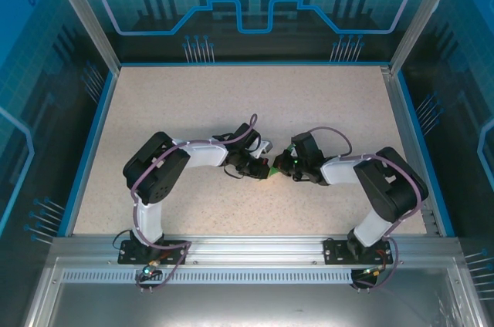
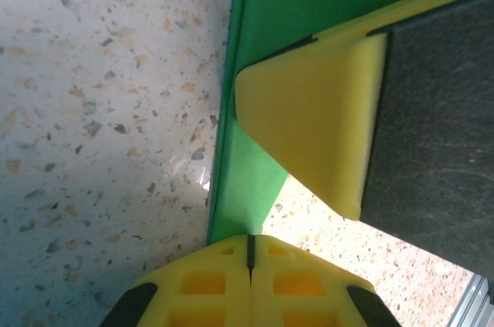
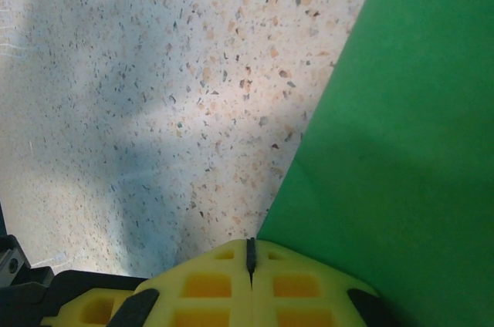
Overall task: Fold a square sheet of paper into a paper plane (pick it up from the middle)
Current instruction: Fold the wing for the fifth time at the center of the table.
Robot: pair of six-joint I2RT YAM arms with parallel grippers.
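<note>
The bright green sheet of paper (image 1: 271, 172) lies folded on the speckled table (image 1: 231, 103), and both grippers meet over it. In the left wrist view it is a narrow green strip (image 2: 255, 72) with a folded left edge, running down to my left gripper (image 2: 249, 244), whose shut tips sit on top of it. The yellow finger (image 2: 324, 119) of the right gripper rests across the strip. In the right wrist view the paper (image 3: 401, 150) lies flat at the right, its edge meeting my shut right gripper (image 3: 249, 246). I cannot tell whether it has the paper plane's shape.
Both arms bend inward from their bases at the near edge, left gripper (image 1: 259, 168) and right gripper (image 1: 285, 165) almost touching. Blue rails and aluminium posts (image 1: 85, 18) border the table. Bare tabletop stretches behind and to either side.
</note>
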